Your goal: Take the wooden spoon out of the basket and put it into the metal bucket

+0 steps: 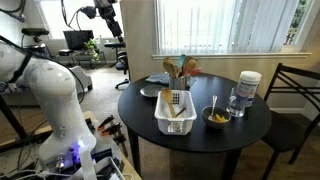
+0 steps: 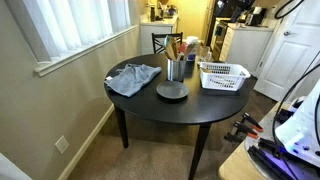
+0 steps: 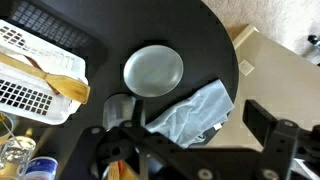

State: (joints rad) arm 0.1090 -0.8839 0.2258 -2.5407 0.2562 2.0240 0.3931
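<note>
**Gripper state.** The black Robotiq gripper (image 3: 190, 145) hung high above the round black table (image 3: 215, 45). Its jaws were spread apart and held nothing. Judged from that height, the descent for the pick had not yet begun.

**Location of the task items.**
- The small grey metal bucket (image 3: 120, 106) stood upright near the middle of the table.
- The white slotted rectangular basket (image 3: 20, 95) sat just beside the bucket.
- The light tan wooden spoon (image 3: 48, 74) leaned inside the basket, roughly along its long side. It was therefore beside the bucket, not in it.

A low, open-topped basket leaves the spoon reachable from straight above, which probably explains the overhead pose.

**Surrounding items.**
- A flat grey round plate (image 3: 153, 70) lay just beside the bucket.
- A crumpled blue-grey cloth (image 3: 190, 112) lay near the bucket, on the side away from the basket.
- A small dark grey bowl of yellow pieces (image 1: 215, 118), a clear glass mug and a canister with a white lid (image 1: 248, 88) stood beyond the basket, well apart from the bucket.
- A dark chair (image 1: 290, 90) stood at the table's edge, farther out than the canister.

**Obstructions.** Several upright wooden utensils (image 1: 183, 67) already crowded the bucket's mouth. Lowering the spoon in would likely mean threading it between them. The leaning spoon leaves little clearance under the low end of its handle, so the fingers may scrape the basket floor. The plate and cloth lay low and seemed clear of the route from basket to bucket.
</note>
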